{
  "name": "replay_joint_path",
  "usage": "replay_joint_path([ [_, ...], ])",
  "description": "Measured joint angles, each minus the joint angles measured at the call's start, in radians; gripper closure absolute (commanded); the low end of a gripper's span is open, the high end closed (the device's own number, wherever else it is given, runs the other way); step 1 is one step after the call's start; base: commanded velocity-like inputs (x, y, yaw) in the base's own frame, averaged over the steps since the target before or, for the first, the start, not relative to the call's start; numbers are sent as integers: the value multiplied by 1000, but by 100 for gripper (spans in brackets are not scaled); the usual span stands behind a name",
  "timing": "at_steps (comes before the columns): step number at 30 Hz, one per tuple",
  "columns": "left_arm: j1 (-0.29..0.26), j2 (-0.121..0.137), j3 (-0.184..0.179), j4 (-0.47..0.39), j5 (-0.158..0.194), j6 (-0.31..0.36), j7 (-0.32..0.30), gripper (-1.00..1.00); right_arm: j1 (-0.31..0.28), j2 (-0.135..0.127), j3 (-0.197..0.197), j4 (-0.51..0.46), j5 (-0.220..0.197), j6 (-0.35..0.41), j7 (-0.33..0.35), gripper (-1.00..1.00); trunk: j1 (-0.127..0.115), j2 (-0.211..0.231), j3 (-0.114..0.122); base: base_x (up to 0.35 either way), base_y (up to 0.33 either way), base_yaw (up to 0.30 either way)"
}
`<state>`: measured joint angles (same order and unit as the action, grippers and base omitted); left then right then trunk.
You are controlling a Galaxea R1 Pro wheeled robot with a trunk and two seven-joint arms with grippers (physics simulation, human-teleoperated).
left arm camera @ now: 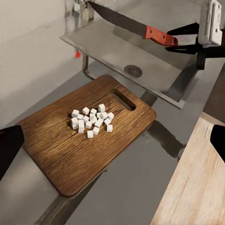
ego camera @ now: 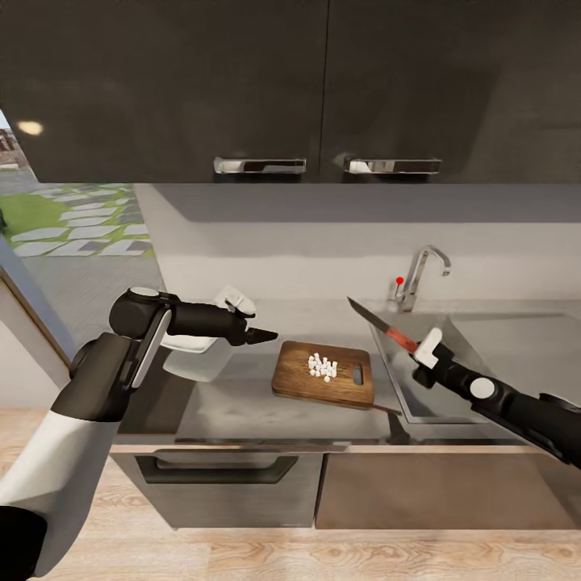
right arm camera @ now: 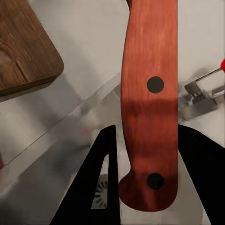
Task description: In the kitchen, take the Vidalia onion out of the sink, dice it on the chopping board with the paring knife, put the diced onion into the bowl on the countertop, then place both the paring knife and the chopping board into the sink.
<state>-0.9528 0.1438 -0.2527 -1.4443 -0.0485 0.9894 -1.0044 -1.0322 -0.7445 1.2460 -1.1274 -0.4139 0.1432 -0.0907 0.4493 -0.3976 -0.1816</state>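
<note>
One step done: diced onion [ego camera: 323,367] on chopping board [ego camera: 300,379]. Right tool [ego camera: 421,352] grips paring knife [ego camera: 383,326]; left tool [ego camera: 266,335] unclear. Bowl [ego camera: 198,355] unfilled.

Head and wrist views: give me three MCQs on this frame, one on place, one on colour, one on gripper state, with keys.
1. Where is the diced onion?
A. in the bowl
B. on the chopping board
C. in the sink

2. What colour is the paring knife handle?
A. reddish-brown
B. white
C. blue

3. What is the right gripper doing?
A. open, empty
B. shut on the board
C. shut on the knife

Key: 1 B, the cubes sit mid-board; 2 A, plain in the right wrist view; 3 C, its fingers clamp the handle above the sink.
</note>
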Motion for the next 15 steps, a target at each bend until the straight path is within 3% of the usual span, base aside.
replay_joint_path([
  [3,0,0,0,0,0,0,0,-100,0,0,5,-1,-24,1,10,100,0,0,0,0,0,0],
  [6,0,0,-1,0,0,0,0,-100,0,0,6,-1,-102,1,26,100,0,0,0,0,0,0],
  [8,0,-1,-1,0,0,0,0,-100,0,0,6,-1,-181,2,41,100,0,0,0,0,0,0],
  [10,0,-1,-1,0,0,-1,-1,-100,-1,0,8,-1,-299,19,59,100,0,0,0,0,0,0],
  [11,0,-1,-1,0,0,0,-1,-100,-1,0,6,-2,-351,45,66,100,0,0,0,0,0,0],
  [12,0,-1,-1,0,0,-1,-1,-100,-1,0,-9,-2,-432,166,77,100,0,0,0,0,0,0],
  [15,0,-1,-1,0,0,-1,-2,-100,-1,0,-98,-2,-465,326,88,100,0,0,0,0,0,0],
])
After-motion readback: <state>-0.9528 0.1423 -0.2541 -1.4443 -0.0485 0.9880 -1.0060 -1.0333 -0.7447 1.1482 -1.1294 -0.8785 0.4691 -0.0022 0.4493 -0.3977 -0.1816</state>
